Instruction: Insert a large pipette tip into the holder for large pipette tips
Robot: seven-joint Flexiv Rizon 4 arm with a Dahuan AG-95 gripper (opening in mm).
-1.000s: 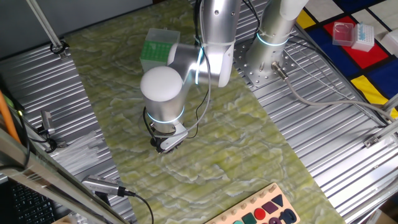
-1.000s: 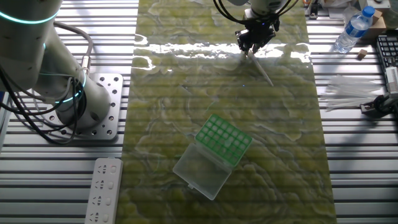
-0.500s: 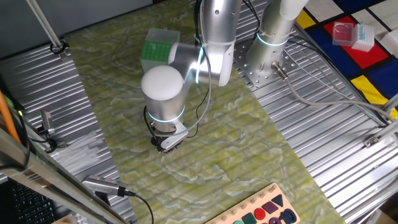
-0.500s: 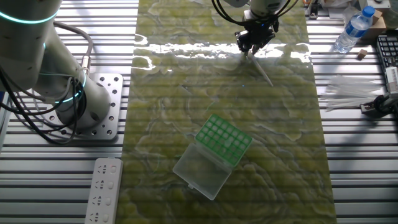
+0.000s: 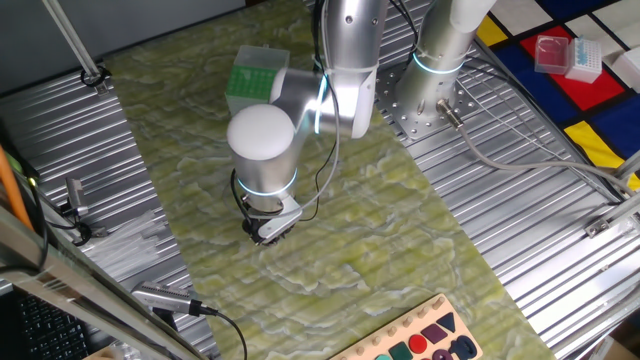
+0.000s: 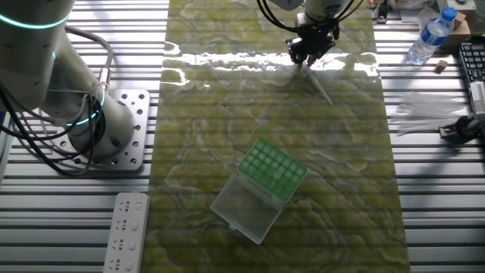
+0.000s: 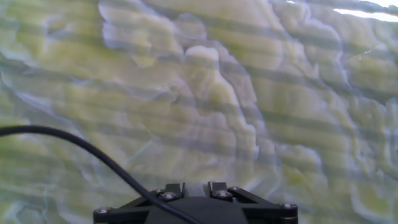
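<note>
From half a second ago to now nothing has visibly shifted: the holder for large pipette tips [image 6: 273, 171] sits mid-mat with its clear lid open. Right of it and well apart, the gripper [image 6: 303, 62] hangs low, fingers narrowed on the large pipette tip [image 6: 320, 85], which slants to the mat [image 6: 356, 174].

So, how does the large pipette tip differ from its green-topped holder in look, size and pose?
The large pipette tip is a thin, nearly clear sliver; the holder is a box with a green gridded top. The tip is far smaller than the holder. The tip slants at the gripper, its lower end towards the mat; the holder rests flat on the mat, apart from it. Both look like pale plastic.
</note>
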